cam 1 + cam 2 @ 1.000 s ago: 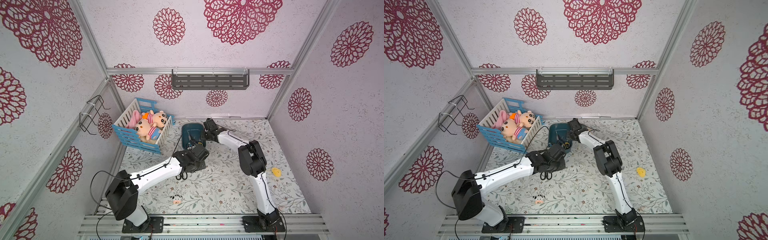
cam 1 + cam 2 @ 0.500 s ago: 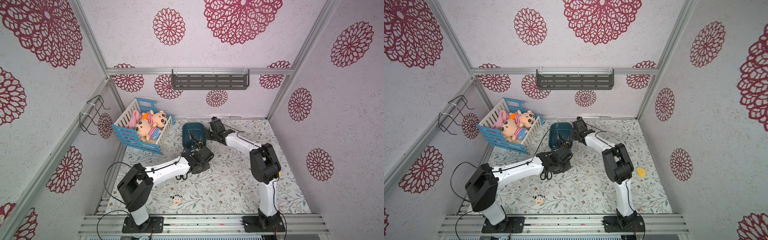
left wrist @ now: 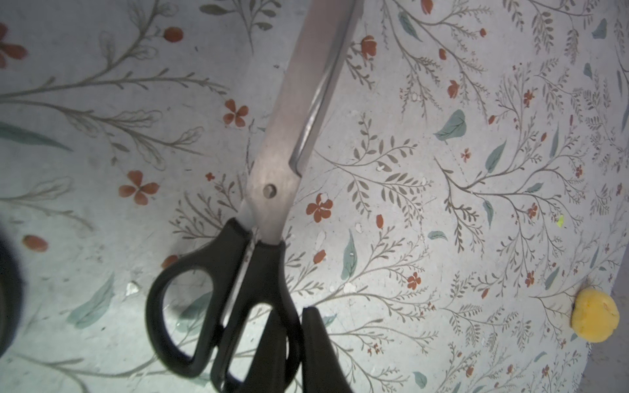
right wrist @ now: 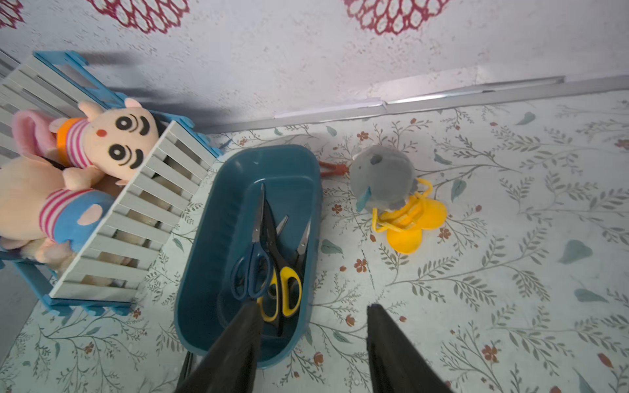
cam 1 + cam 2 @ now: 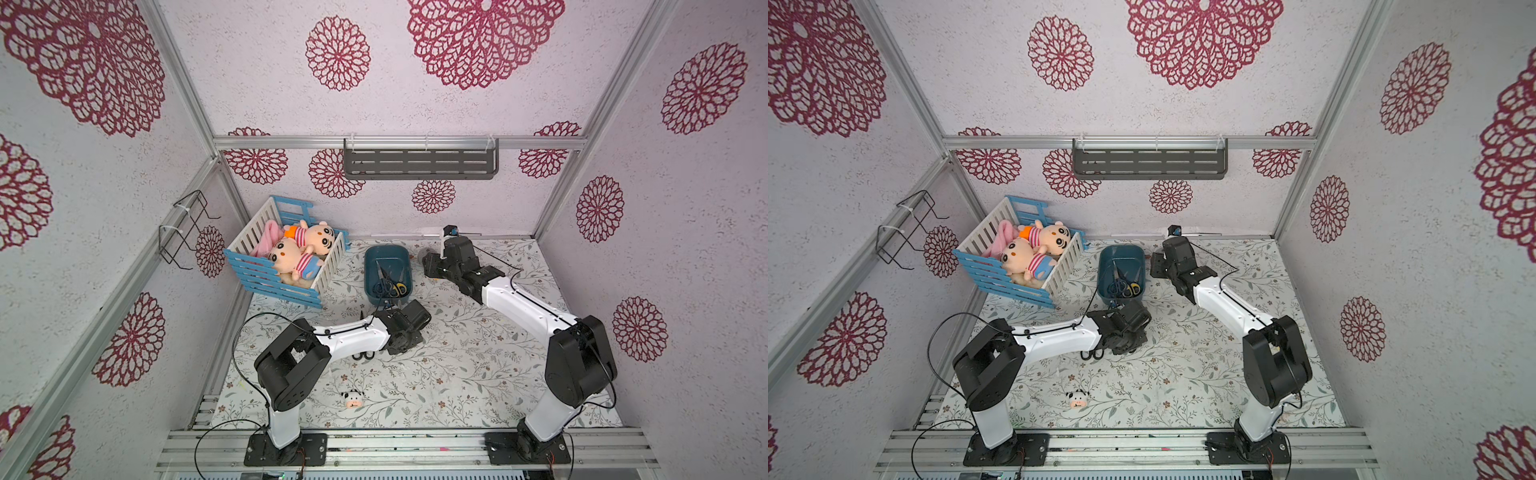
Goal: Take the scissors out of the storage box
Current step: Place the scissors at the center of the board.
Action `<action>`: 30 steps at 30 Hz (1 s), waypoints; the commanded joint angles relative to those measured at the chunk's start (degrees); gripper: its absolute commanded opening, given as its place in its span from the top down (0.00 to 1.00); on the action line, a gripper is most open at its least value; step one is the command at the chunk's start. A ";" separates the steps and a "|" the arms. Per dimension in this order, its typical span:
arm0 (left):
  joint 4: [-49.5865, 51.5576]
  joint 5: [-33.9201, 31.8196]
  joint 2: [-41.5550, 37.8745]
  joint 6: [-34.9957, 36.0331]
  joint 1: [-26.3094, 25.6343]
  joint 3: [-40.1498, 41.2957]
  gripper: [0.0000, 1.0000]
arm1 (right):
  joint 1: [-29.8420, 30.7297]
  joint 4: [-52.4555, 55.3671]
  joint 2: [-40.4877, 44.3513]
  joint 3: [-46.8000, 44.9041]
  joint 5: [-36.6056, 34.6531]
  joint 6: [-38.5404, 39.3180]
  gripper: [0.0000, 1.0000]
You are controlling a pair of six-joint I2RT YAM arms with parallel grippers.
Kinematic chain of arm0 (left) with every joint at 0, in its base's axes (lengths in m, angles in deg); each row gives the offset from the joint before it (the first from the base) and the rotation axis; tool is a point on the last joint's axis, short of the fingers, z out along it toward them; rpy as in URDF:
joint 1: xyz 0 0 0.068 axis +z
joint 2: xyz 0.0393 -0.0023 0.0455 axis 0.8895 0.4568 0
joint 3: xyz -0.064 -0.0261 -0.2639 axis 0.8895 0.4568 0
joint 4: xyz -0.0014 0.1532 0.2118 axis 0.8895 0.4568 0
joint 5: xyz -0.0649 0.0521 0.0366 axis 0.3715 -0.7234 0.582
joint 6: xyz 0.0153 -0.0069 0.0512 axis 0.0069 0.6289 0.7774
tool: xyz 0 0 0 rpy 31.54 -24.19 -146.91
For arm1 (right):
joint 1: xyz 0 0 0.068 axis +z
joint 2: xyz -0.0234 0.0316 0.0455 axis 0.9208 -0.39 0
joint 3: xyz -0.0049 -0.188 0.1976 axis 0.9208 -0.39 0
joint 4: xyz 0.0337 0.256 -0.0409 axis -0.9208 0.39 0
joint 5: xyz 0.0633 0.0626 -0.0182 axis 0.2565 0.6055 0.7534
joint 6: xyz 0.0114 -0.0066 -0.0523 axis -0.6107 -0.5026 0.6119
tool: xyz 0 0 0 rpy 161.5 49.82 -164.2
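Black handle loop, pinched tight in my left gripper [image 3: 295, 326]. That's the black-handled pair [image 3: 272, 177], blades shut, out over the floral cloth [image 3: 442, 102] with the storage box [image 4: 214, 221] nowhere in that wrist view. Can't tell if it's resting on the cloth or lifted. My right gripper [image 4: 313, 306] is spread wide with nothing in it, at the handle end of the box, one finger over the box's end and the other over the cloth beside it. Progress-wise I'd say we're early. Left in the box are the dark blue pair [image 4: 250, 272], the yellow-and-black pair [image 4: 284, 292] and at least one smaller pair [image 4: 304, 238] tucked under them. In both top views some black loops [image 5: 363, 355] poke out from under my left forearm, and whether that's the same pair or another, no idea. Logos or writing: none I can read on blades, handles or box.
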 commanded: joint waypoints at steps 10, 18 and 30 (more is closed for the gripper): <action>1.72 -1.84 -0.53 -1.53 0.12 4.19 1.00 | -0.21 -0.87 4.57 0.57 1.11 0.53 0.45; 1.29 -1.65 1.01 -0.45 0.60 3.01 0.72 | -0.21 -0.77 5.26 0.09 1.46 0.53 0.44; 6.17 -4.51 -9.61 7.89 2.61 -4.56 0.65 | -0.27 -0.40 5.77 -0.62 2.66 0.90 0.44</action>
